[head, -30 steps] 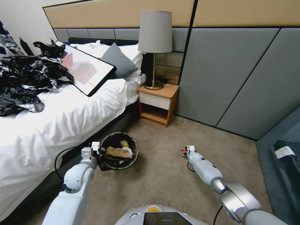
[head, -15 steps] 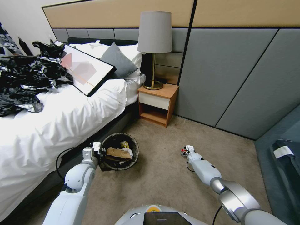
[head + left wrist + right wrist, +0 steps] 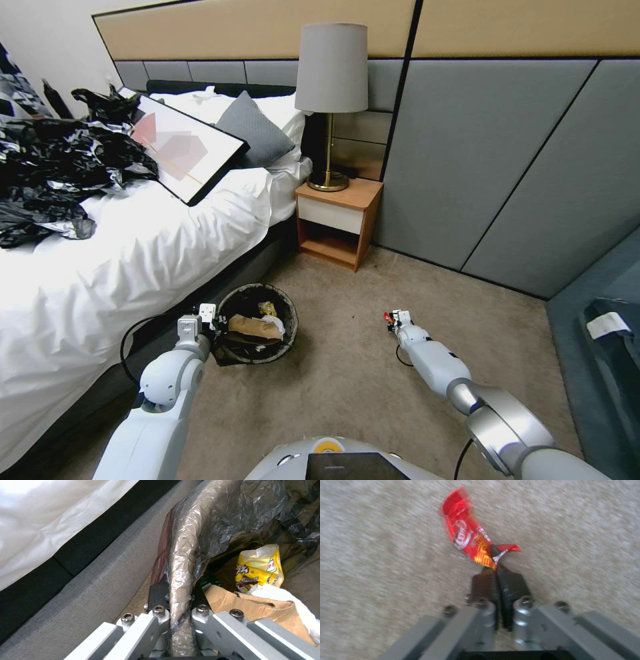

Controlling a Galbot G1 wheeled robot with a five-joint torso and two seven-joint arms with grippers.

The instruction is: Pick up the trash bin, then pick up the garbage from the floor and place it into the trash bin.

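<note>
The trash bin (image 3: 257, 324), round with a black liner over its rim, sits low beside the bed. My left gripper (image 3: 211, 327) is shut on the liner-covered rim (image 3: 180, 580) of the trash bin. Inside lie a yellow snack wrapper (image 3: 260, 567), a brown paper scrap (image 3: 256, 607) and white tissue (image 3: 273, 323). To the right, just above the carpet, my right gripper (image 3: 390, 319) is shut on a small red wrapper (image 3: 468, 540), a piece of the garbage, which sticks out past the fingertips (image 3: 486, 580).
A white bed (image 3: 120, 267) with a heap of black plastic bags (image 3: 53, 167) and a framed picture (image 3: 180, 147) runs along the left. A wooden nightstand (image 3: 337, 223) with a lamp (image 3: 330, 100) stands ahead. A grey sofa (image 3: 600, 347) borders the right. Open beige carpet (image 3: 347, 373) lies between bin and right gripper.
My right gripper with the red wrapper has shifted slightly left and away from me over the carpet. The left gripper and the bin stay where they were.
</note>
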